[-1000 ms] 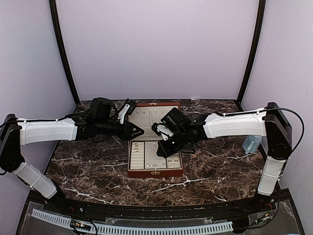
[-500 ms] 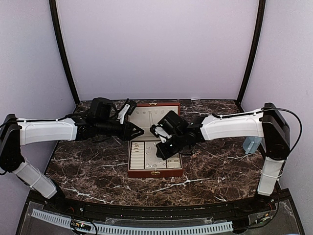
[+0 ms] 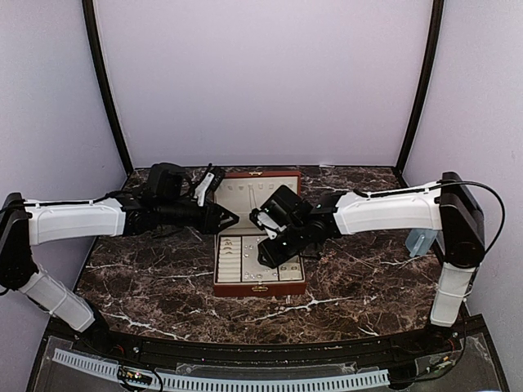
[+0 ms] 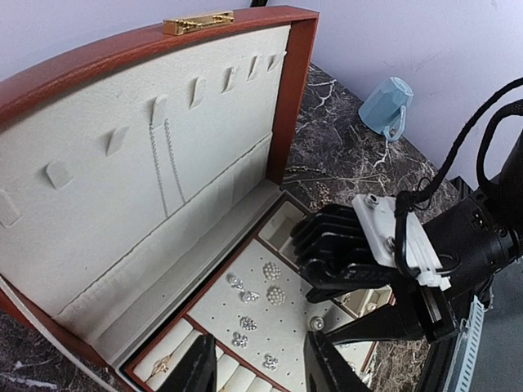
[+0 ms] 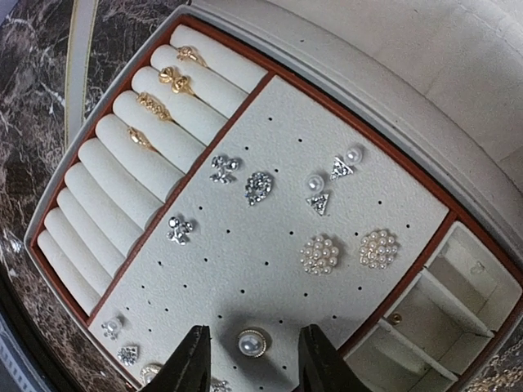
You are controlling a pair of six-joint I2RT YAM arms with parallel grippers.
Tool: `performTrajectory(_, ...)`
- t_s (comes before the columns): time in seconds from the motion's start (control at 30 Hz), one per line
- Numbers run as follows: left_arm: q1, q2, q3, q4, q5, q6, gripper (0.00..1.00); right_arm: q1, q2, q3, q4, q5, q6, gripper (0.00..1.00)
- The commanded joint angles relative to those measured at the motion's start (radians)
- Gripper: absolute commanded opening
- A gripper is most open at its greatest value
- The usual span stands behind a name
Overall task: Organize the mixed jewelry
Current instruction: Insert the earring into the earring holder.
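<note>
Right wrist view: right end effector low over the stud panel, jaws apart, clamped on nothing; round pearl stud between the two fingertips, touching neither, just ahead of the midpoint; no long axis to the stud, hence no wrist turn called for by its shape. Outward on the perforated stud panel: rest of the mixed jewelry, pearl clusters and small silvery studs, spaced apart; gold rings on the ring rolls at the view's left; small compartments at its right. Left wrist view: left end effector likewise apart and empty, held higher, off toward the ring side of the box; one thin chain hung doubled on the lid lining. Judged nearer to the stud: right arm; judged requirement for a pick: straight descent, then closing.
</note>
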Motion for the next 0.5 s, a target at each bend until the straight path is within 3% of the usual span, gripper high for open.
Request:
performTrajectory(0.0,0.004,-0.064,-0.025,0.029,-0.043,0.004,0.45,0.004,-0.052,0.024,-0.043,0.061,-0.004,0.43)
performTrajectory(0.2,0.007,-0.095,-0.010,0.016,-0.090,-0.008,0.63,-0.004,-0.150,-0.012,-0.030,0.063,0.006,0.52)
performTrajectory(0.37,0.016,-0.134,0.037,-0.017,-0.131,-0.002,0.79,-0.046,-0.264,-0.114,0.028,0.045,0.037,0.54)
performTrajectory(0.47,0.046,-0.144,0.068,-0.056,-0.129,0.008,0.83,-0.095,-0.322,-0.173,0.041,0.064,0.050,0.54)
